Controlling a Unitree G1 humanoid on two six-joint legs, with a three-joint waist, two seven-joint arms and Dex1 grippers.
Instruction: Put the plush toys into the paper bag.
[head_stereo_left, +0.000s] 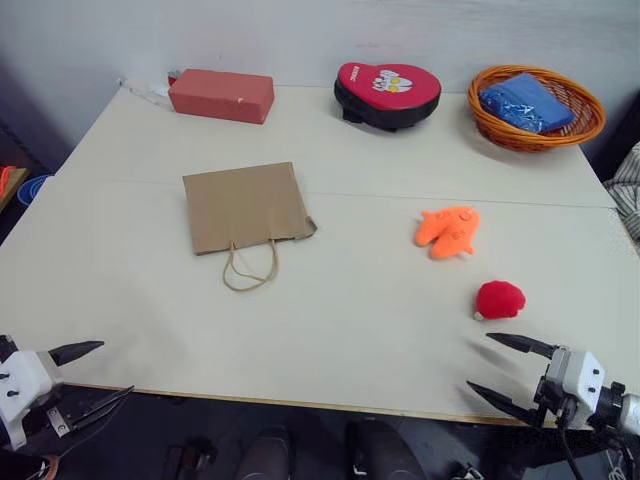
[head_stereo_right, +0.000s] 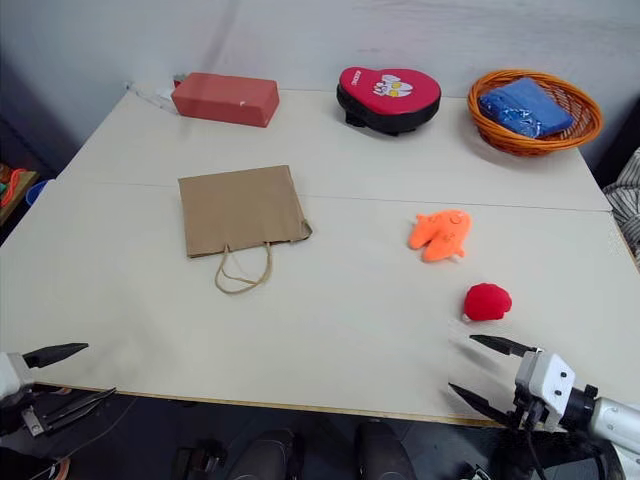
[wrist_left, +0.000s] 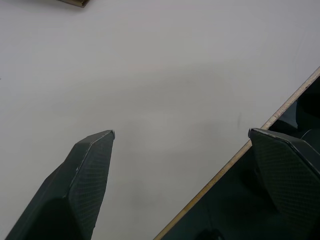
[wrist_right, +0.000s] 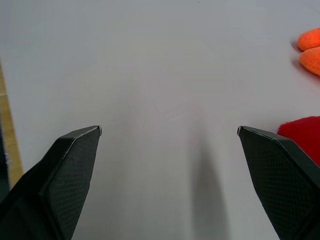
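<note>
Both grippers hang at the near edge of the table (head_stereo_left: 330, 340), and both are spread wide with nothing between their fingers. The right gripper (head_stereo_left: 497, 369) sits over the near right corner, its two black fingers apart and pointing inward across the tabletop, touching nothing that I can see. Just beyond its upper fingertip lies the round fuzzy red toy (head_stereo_left: 499, 300), near but clear of it; from the right wrist view the same red fuzz shows right beside one finger, with bare table in the gap between the fingers. A little farther back on the table, and slightly toward the middle, rests the orange plush animal (head_stereo_left: 448, 231), flat on the surface with its stubby limbs splayed, apart from the red one. The left gripper (head_stereo_left: 102, 370) is at the near left corner, fingers likewise parted and empty; one finger is over the tabletop and the other hangs past the table's edge. The brown paper bag (head_stereo_left: 245, 207) lies flat on its side left of the table's centre, well away from both grippers and from both toys, its cord handles (head_stereo_left: 250, 268) looped toward the near edge. Along the far side stand a pinkish-red block (head_stereo_left: 221, 95), a red heart-shaped pad (head_stereo_left: 388, 90) and an orange wicker basket (head_stereo_left: 575, 125) holding something blue (head_stereo_left: 524, 101).
</note>
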